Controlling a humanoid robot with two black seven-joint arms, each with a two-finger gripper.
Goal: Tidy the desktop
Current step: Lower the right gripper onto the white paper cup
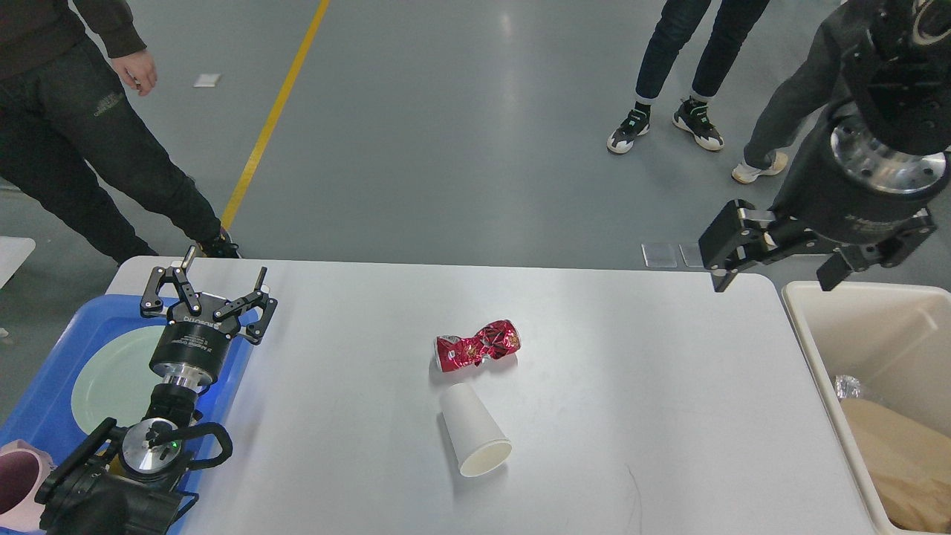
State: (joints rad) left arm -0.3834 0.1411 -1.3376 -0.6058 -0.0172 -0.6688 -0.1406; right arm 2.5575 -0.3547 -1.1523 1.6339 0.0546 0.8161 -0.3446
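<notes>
- The white desktop (631, 416) fills the lower and middle part of the head view, with grey floor beyond its far edge.
- Nearest on the left, the left arm rises from the bottom corner over a blue tray (44, 405) that holds a pale green plate (111, 379) and a pink cup (18, 487).
- The left gripper (221, 276) points away from the viewer above the tray's far right edge, its two fingers spread wide and empty.
- To the right of the left gripper and nearer the viewer, a white paper cup (474, 437) lies on its side on the desktop, mouth toward the viewer.
- Just beyond the cup, near it, lies a crumpled red foil wrapper.
- At the right edge stands a cream bin (817, 349) just beside the desktop, with brown paper inside.
- The right gripper (773, 282) hangs high above the desktop's far right corner and the bin's far rim, fingers wide apart, holding nothing.
- Farthest off, people's legs and shoes stand on the floor, and a yellow line (271, 119) runs away from the left gripper.
</notes>
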